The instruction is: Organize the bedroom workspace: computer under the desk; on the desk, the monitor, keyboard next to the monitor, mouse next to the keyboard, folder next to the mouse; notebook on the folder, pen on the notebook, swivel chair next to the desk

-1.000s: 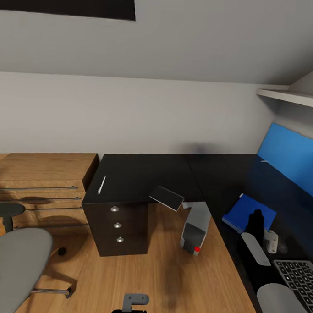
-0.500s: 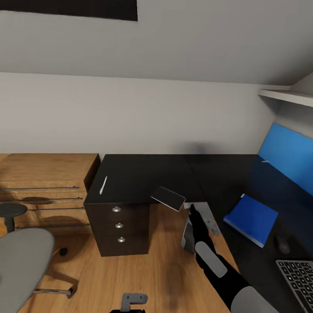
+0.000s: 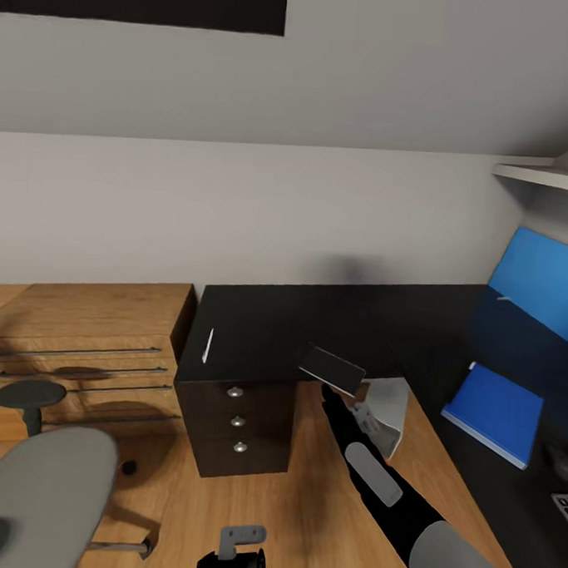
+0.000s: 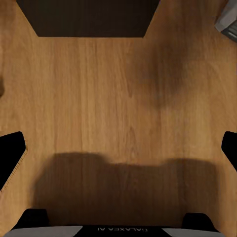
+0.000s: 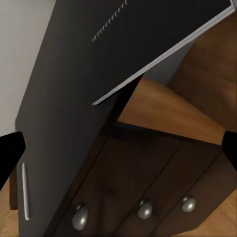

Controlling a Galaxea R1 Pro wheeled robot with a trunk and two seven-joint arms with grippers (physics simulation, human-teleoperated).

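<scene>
- swivel chair at the head view's far left, grey seat and dark round armrest, standing on the wood floor near the drawer unit, apart from it
- light wooden dresser behind the chair, against the wall, just beside the desk's end
- left gripper: wrist view looks down at bare floor, black fingertips at both side edges, spread wide, nothing between them
- pen, thin white stick, lies on the desk near its left edge, above the three-drawer unit; also seen in the right wrist view on the black top
- dark flat notebook with a pale edge sits at the desk's front edge, overhanging it, tilted
- right gripper reaches in just under the notebook; wrist view has the fingertips at opposite edges, wide apart, gripping nothing, notebook edge and drawer knobs between them
- computer, light grey tower, on the floor under the desk, right beside the right arm
- blue folder lies flat on the desk's right wing, well apart from the notebook
- blue back panel behind it, white shelf above
- keyboard corner just visible at the right edge
</scene>
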